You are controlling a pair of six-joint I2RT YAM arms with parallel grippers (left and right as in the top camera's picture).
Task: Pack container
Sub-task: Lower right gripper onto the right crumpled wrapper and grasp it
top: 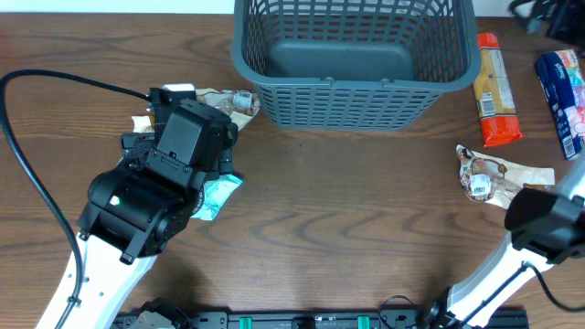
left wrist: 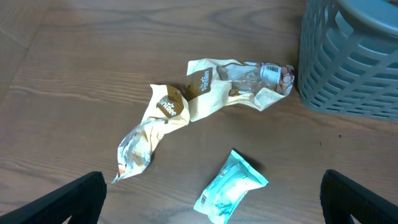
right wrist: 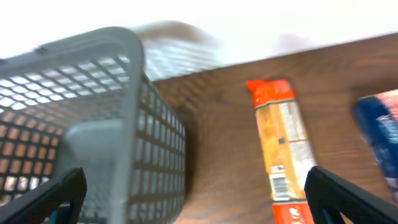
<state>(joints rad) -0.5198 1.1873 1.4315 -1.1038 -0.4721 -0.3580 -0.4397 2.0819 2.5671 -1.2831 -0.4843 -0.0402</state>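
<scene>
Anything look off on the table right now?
The beige packets left of the container lie crumpled and twisted, and another beige packet on the right is creased too. Nothing spilled; the container stands upright.

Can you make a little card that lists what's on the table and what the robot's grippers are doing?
Basket: grey-blue, nothing inside
Left gripper: open, over a teal packet and crumpled beige packets
Right gripper: open, holding nothing, beside the basket
Right of basket: orange packet, blue packet, lone beige packet
Packed so far: nothing
</scene>
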